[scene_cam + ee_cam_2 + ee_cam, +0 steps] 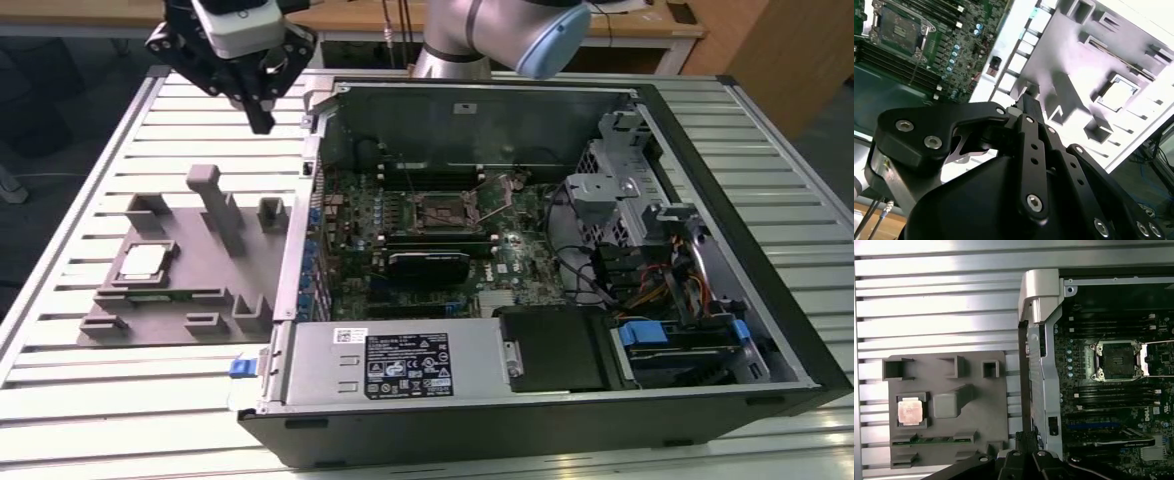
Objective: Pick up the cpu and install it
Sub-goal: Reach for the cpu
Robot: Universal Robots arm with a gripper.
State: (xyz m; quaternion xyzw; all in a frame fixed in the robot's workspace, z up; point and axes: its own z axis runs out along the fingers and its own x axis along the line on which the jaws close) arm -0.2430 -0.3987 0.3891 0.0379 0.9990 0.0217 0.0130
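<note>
Empty gripper (262,124), fingers pressed together, hangs by the grey tray's (195,256) right edge; the cpu (143,262) lies in it beside a tall post (214,205).

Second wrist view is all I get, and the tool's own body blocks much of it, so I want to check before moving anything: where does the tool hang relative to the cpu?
Observer: In the exterior view the tool hangs high above the slatted table, by the grey tray's right edge, not over the cpu.
Operator: Does anything lie next to the cpu in that tray?
Observer: In the first wrist view a green memory stick lies in a slot alongside the cpu's pocket.
Operator: What is in the part of the case I can't see?
Observer: In the exterior view a silver labelled box sits across the near end of the open computer case.
</note>
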